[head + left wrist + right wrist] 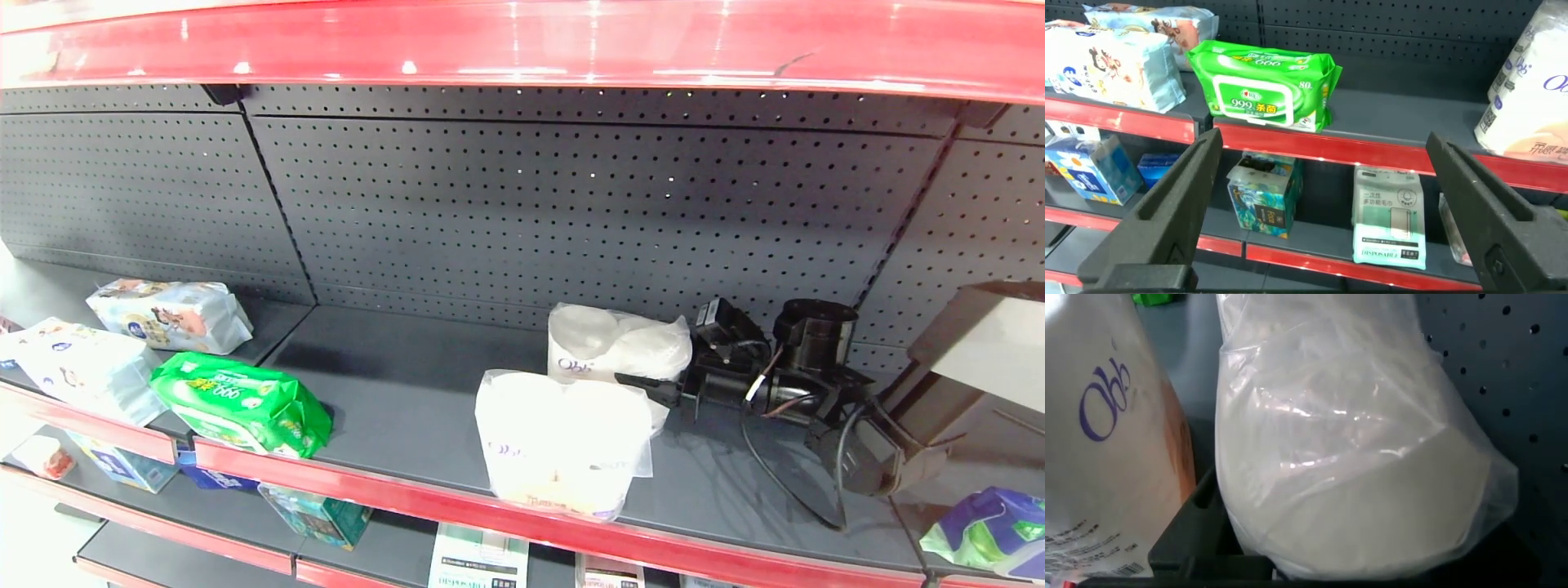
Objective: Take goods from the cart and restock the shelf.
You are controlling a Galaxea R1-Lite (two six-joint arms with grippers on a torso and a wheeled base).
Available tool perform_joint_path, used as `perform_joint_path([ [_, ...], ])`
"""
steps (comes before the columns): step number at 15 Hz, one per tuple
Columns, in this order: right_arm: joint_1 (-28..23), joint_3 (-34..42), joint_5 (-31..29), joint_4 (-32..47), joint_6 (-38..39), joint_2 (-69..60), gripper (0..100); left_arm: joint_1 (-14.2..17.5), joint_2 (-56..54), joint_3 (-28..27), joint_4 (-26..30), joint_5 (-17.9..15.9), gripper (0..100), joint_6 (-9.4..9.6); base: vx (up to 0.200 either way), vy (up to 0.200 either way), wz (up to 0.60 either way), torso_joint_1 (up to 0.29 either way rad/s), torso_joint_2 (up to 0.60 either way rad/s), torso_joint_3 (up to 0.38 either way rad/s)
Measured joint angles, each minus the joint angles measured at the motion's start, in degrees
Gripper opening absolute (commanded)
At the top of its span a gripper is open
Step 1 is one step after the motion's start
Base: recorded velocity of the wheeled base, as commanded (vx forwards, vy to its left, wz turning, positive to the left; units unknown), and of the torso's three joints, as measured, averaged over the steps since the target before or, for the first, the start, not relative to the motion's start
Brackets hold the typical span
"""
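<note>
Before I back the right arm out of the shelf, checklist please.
1. Placement: rear white pack near back panel: ok.
2. Release: right gripper free of rear white pack: cannot tell.
3. Clearance: front white pack close alongside right gripper, may snag: not ok.
4. Stability: front white pack standing at red lip: ok.
5. Other arm: left gripper fingers open, empty: ok.

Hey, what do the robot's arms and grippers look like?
Left gripper: two flat black wedge-shaped fingers. Right gripper: black, blocky, with a round black motor housing; a black cable loops from it toward a boxy grey arm.
</note>
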State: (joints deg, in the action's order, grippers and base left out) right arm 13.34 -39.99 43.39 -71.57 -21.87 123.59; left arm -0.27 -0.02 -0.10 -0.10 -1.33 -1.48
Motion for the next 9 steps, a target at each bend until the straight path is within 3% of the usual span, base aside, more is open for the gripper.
perform_joint_path([
  [9, 3.0, -1.7, -1.7, -0.2, 1.7, 1.2, 0, 0.0, 0.0, 0.0, 0.0, 0.0, 100, 0.0, 0.0, 0.0, 0.0, 0.0, 0.0, 0.0],
])
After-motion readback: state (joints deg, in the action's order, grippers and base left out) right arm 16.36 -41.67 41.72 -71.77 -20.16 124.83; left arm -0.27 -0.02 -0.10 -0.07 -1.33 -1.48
